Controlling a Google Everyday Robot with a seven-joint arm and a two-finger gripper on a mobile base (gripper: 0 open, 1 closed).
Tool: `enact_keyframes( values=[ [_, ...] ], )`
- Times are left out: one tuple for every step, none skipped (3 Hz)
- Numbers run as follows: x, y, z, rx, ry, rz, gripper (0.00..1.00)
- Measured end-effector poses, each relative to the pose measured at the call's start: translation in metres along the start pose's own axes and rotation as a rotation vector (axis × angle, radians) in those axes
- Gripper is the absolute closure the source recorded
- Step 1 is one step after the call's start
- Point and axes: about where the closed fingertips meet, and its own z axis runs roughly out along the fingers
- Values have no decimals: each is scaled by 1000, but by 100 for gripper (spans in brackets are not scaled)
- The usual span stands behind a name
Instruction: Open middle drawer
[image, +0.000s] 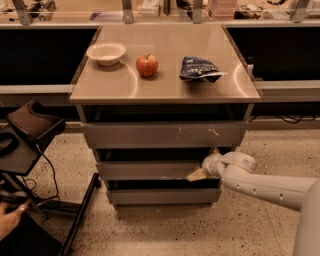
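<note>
The middle drawer (145, 170) shows only its front. Its right end is covered by the gripper (206, 166), its inside is lost in the dark gap above it, and how far it stands out from the cabinet is hard to judge from this angle. The gripper sits at that right end, touching the front. It is spread, not pressed together or clamped on the drawer. The pale arm (265, 185) behind it reaches in from the right and is cut off by the picture's edge.

The drawer front is a plain, flat grey metal strip – wide, shallow and with no handle. It lies second of three in the cabinet under the steel top (165, 87), below the taller top drawer (150, 135) with its pale scratch marks and above the bottom drawer (160, 196). Its long axis runs left to right across the view, level with the floor, and its face is turned towards the camera.

On the steel top stand a pale bowl (106, 52) at the left, a red apple (147, 65) near the middle and a dark blue bag (199, 69) to the right – each apart from the others. At the lower left corner a hand (7, 220) is partly cut off.
</note>
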Motion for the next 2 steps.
enact_keyframes(
  values=[
    [20,-15,-2,19,37,-2,0],
    [20,-15,-2,19,37,-2,0]
  ],
)
